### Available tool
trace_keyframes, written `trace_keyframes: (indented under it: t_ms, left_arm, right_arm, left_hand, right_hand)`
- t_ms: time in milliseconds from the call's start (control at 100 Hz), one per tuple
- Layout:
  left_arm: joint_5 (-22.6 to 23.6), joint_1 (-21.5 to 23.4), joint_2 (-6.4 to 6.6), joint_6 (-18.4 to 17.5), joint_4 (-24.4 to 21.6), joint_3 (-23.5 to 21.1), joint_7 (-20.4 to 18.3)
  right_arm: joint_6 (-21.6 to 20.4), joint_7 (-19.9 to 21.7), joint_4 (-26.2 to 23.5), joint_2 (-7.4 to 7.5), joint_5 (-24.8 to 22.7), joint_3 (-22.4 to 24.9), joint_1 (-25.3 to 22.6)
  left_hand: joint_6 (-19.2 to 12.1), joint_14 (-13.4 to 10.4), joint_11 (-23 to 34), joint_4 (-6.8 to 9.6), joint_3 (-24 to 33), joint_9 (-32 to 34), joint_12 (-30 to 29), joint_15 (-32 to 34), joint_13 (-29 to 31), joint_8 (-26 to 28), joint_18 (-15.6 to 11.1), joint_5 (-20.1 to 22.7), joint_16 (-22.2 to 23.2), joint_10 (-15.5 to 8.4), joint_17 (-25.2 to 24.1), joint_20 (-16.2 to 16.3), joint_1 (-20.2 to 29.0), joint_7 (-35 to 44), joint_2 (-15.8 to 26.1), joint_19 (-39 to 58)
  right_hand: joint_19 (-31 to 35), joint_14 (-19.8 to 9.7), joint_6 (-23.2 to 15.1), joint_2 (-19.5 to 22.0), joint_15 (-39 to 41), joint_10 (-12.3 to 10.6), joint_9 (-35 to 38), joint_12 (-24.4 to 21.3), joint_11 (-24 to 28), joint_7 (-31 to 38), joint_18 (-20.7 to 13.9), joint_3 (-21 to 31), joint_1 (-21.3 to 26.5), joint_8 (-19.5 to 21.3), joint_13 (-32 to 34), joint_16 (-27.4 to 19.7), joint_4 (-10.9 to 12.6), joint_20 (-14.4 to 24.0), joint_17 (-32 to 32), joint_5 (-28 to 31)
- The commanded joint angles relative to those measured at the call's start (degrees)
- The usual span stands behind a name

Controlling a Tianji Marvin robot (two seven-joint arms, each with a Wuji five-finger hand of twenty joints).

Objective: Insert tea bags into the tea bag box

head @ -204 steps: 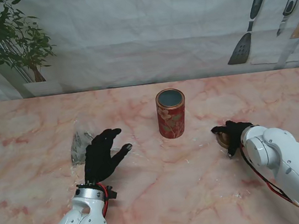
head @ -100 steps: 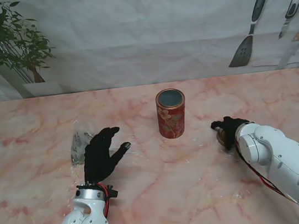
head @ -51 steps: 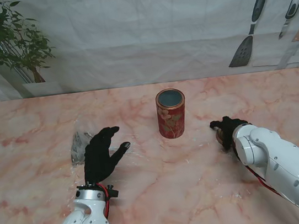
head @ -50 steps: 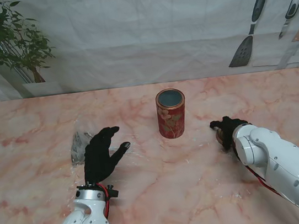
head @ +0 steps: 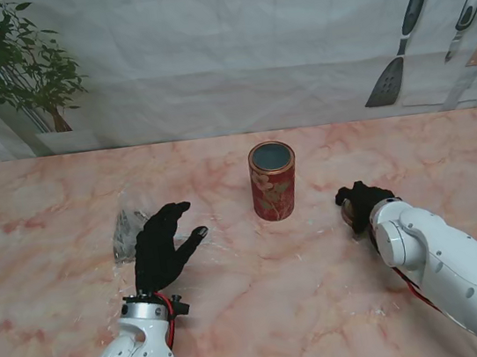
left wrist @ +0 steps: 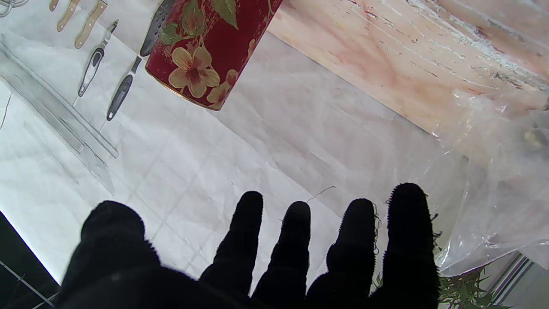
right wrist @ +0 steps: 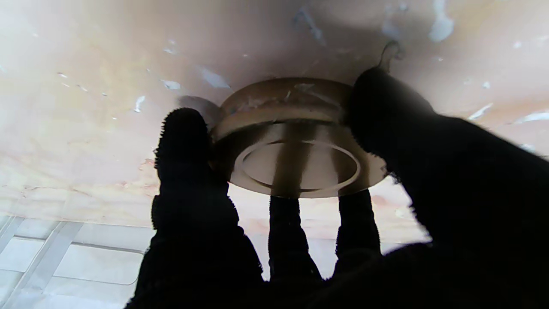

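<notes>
right hand [right wrist: 300,206] fingers clamped round tin lid [right wrist: 296,141], keeping red floral tin [head: 273,181] open; left hand [head: 163,242] splayed, empty, beside tea bag pouch [head: 128,229], my next grab.

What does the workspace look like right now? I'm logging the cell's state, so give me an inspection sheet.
Surface: pink marble table, scuffed with pale flecks.
Job's things: red floral tea tin upright, open, mid-table; gold lid under right robot hand; clear bag with dark contents on the left.
Clutter: nothing seen.
Robot hands: left robot hand open, fingers spread, beside the bag; right robot hand closed around the lid.
Cables: red wires at left wrist.
Surroundings: potted plant far left; utensils hanging on the wall.
</notes>
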Motion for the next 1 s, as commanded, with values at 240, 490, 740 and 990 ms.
trace_keyframes:
  t_ms: [240,490,740,990]
  left_arm:
    - [-0.3,0.1,-0.12,-0.5,-0.5,0.0,-1.0]
    - [-0.3,0.2,-0.04,-0.9,-0.7,-0.2,-1.4]
    - [-0.5,0.3,0.04,-1.5,-0.9,-0.4,-1.9]
    - [-0.4,0.2,0.15,-1.5,-1.1,-0.6,-2.4]
  right_arm:
    - [0.1,-1.1,2.8,-0.91,0.6,0.3,-2.8]
    - [1.0,-1.4,2.6,-1.03,0.2,0.8,-2.5]
    - [2.4,-2.5,2.5,-1.30,0.4,1.6,-2.4]
    - [4.1,-3.5,2.0,-1.70,1.6,2.5,-2.4]
  left_hand:
    - [-0.5,0.6,0.2,-2.29,-0.6,-0.4,-0.5,0.1,0.5,-0.4,0.4,-1.7,0.8,-1.3,0.4,1.4,1.0,0.1,-0.5,1.7]
    - [-0.9,0.7,0.1,-2.28,-0.6,-0.2,-0.6,0.1,0.5,-0.3,0.4,-1.3,0.7,-1.2,0.5,1.4,0.9,0.3,-0.6,1.7]
    - [-1.0,0.8,0.1,-2.30,-0.6,0.0,-0.6,0.1,0.5,-0.2,0.3,-1.2,0.7,-1.2,0.5,1.4,0.6,0.6,-0.5,1.7]
    - [-0.8,0.8,-0.1,-2.29,-0.6,0.0,-0.6,0.0,0.5,-0.2,0.3,-1.1,0.7,-1.0,0.5,1.4,0.5,0.5,-0.5,1.7]
  right_hand:
    - [6.1,-24.7,2.3,2.7,3.2,-2.4,4.0,1.7,11.2,8.3,-7.1,16.8,19.2,4.1,14.6,-1.9,2.9,-1.4,1.8,13.0]
    - [6.4,-24.2,2.8,2.8,2.6,-2.6,6.3,1.4,10.9,8.1,-6.4,17.3,19.3,4.2,16.3,-2.4,2.9,-1.6,2.6,14.5]
    - [6.9,-24.0,3.8,2.4,2.4,-2.3,7.5,1.4,10.8,7.8,-6.0,17.6,19.5,4.3,17.3,-2.6,3.1,-1.6,3.1,15.7]
    - [7.2,-23.7,4.5,2.4,2.3,-2.3,9.1,1.5,10.9,7.5,-5.8,17.7,19.5,4.4,18.2,-2.8,2.9,-1.7,3.5,16.7]
